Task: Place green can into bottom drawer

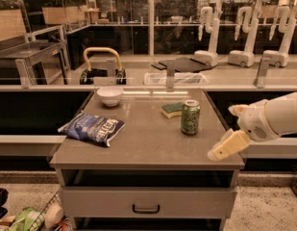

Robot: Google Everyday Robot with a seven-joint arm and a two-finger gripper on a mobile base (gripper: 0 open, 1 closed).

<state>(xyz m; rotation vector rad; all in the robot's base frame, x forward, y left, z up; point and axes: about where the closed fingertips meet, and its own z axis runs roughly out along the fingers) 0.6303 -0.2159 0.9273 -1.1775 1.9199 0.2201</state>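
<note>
One drawer (pixel 145 202) sits shut at the front. Off the near right corner of the table (pixel 148 153) hangs the gripper (pixel 228 146), wide open. Farther back, the green can (pixel 190 117) stands upright on top, beside a sponge (pixel 172 109).

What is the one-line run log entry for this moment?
green can: upright on table, not grasped | gripper: at table's right front corner, apart from green can | grasp: not yet done

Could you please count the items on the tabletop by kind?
Can: 1
Sponge: 1
Bowl: 1
Chip bag: 1
Total: 4
Not counted: the pincer, at the right front corner of the table.
</note>
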